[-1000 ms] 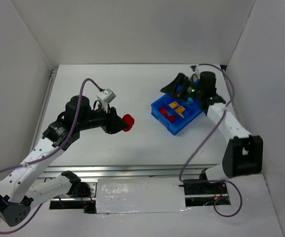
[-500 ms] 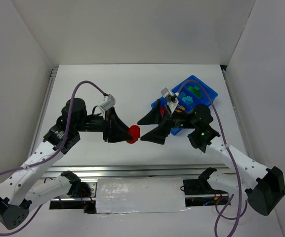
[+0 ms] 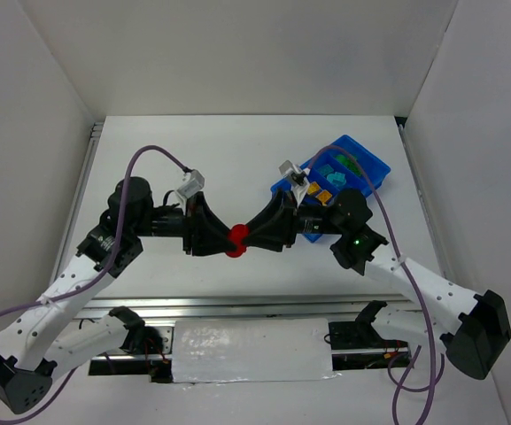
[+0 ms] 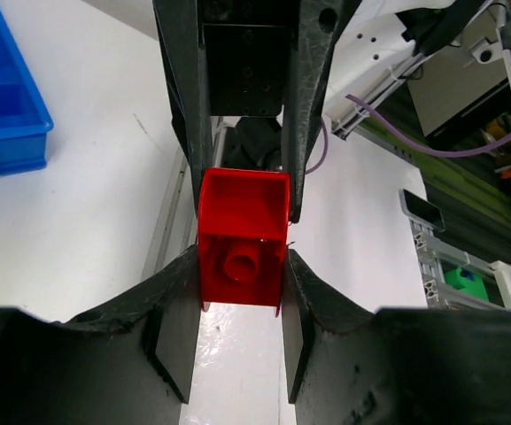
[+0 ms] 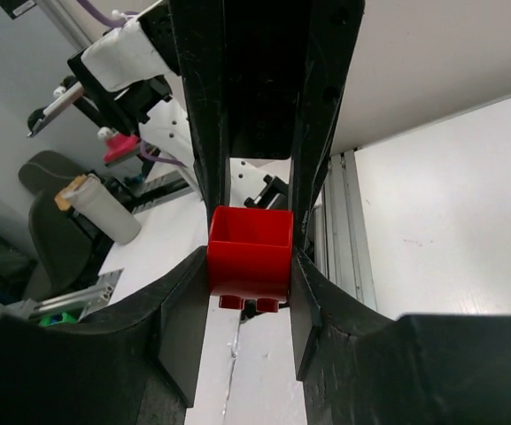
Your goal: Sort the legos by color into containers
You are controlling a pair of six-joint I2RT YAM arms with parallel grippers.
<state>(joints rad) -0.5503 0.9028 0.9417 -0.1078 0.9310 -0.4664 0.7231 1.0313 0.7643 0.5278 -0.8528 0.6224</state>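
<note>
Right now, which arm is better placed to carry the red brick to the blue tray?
Right. The right fingers and left fingers both clamp the red brick, but the blue tray lies on the right arm's side; the left arm would have to reach across.

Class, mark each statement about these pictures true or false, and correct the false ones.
1. The left tool and the right tool both grip the red brick. True.
2. The blue tray sits on the left arm's side. False: it is on the right arm's side.
3. Teal bricks lie in the tray. True.
4. The brick between the tools is green. False: it is red.
</note>
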